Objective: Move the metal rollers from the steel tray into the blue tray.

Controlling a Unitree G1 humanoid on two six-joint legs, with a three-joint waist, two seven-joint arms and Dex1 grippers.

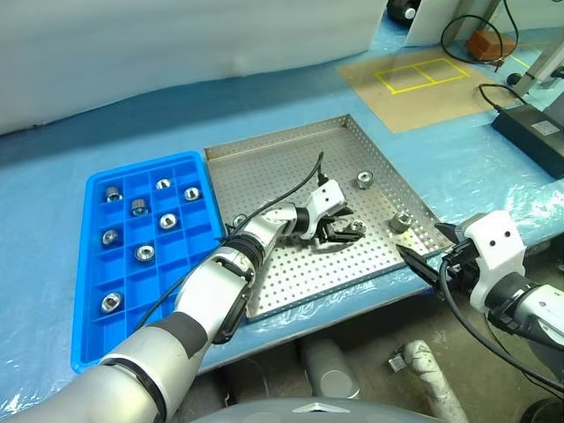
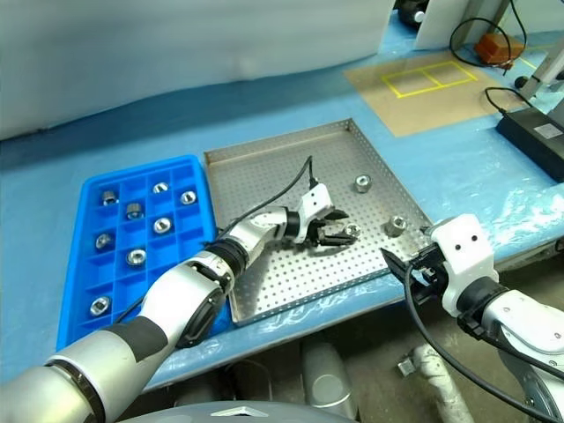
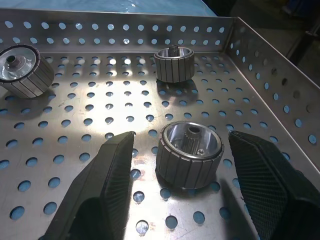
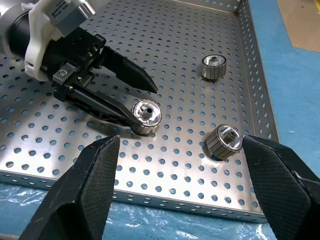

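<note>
My left gripper (image 1: pixel 345 231) reaches across the large square perforated steel tray (image 1: pixel 264 172), its two black fingers (image 3: pixel 102 190) spread open on either side of one short, shiny, hollow-centred metal roller (image 3: pixel 190 155) that stands upright on the tray floor; a gap shows between each finger and the roller, so nothing is gripped. Three more silver rollers remain in the steel tray: one (image 1: pixel 364 180) near the far right rim, one (image 1: pixel 401 221) lying tilted near the right rim and one partly hidden by my left arm, all apart from my left fingers. My right gripper (image 4: pixel 180 195) hovers at the near right corner of the steel tray, over its edge, with its black fingers (image 4: pixel 90 185) wide open and empty. The bright blue plastic tray with square compartments (image 1: pixel 92 344) lies just beside the steel tray on its left, their rims close together, and holds eight metal rollers (image 1: pixel 168 221), each in its own compartment. Both trays rest on the desk covered with a pale blue sheet (image 1: pixel 62 150), and a black cable (image 1: pixel 295 189) runs along my left arm above the perforated floor
</note>
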